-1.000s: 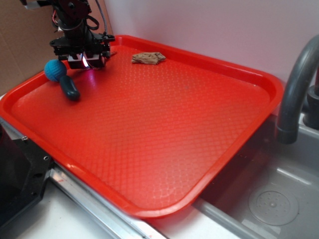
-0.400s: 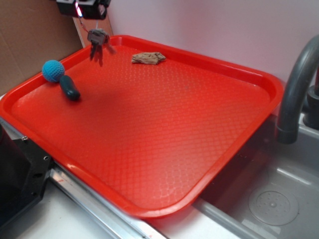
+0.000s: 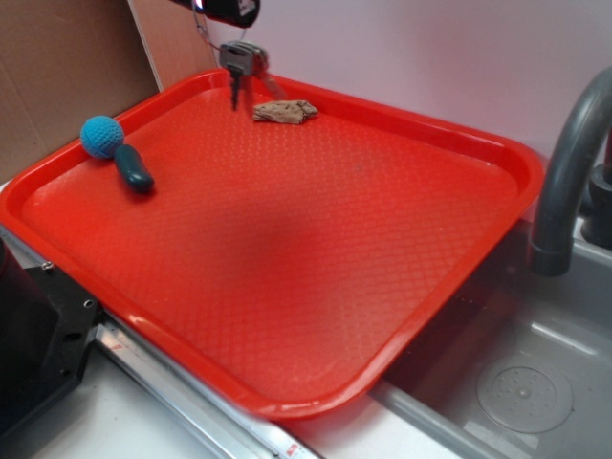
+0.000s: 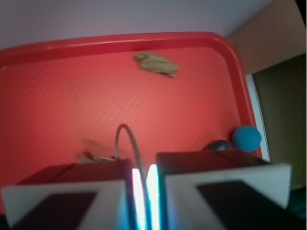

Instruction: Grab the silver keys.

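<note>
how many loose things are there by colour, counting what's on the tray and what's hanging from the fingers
blue: 1, the ball
dark green: 1, the pickle-shaped thing
brown: 1, the piece of wood
silver: 1, the keys, hanging above the red tray
total: 4

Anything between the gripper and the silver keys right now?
Nothing visible. The gripper is already shut on the ring of the silver keys, which hang above the red tray, apart from the brown piece of wood.
</note>
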`<state>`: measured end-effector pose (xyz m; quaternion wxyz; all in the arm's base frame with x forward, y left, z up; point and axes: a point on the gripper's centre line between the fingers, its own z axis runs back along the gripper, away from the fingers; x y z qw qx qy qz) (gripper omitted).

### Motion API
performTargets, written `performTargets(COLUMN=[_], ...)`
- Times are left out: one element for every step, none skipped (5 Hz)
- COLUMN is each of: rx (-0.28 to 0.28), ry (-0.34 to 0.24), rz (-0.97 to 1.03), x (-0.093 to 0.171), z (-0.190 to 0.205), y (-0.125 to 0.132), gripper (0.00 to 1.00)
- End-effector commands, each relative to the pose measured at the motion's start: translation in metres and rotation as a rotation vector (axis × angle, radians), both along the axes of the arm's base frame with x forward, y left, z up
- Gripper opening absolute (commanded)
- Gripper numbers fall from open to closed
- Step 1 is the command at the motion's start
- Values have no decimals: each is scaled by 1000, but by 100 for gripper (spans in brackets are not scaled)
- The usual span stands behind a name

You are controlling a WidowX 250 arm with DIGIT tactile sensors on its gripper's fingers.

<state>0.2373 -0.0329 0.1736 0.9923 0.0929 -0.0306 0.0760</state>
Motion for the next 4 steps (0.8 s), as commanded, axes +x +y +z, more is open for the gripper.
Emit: performTargets(rx=[-46, -52, -57, -74], ry=[-73, -141, -175, -152], rz=[15, 78, 99, 100], x=[-24, -41, -43, -34], z=[30, 46, 58, 58], y=[20, 45, 58, 58], gripper=[0, 0, 0, 0])
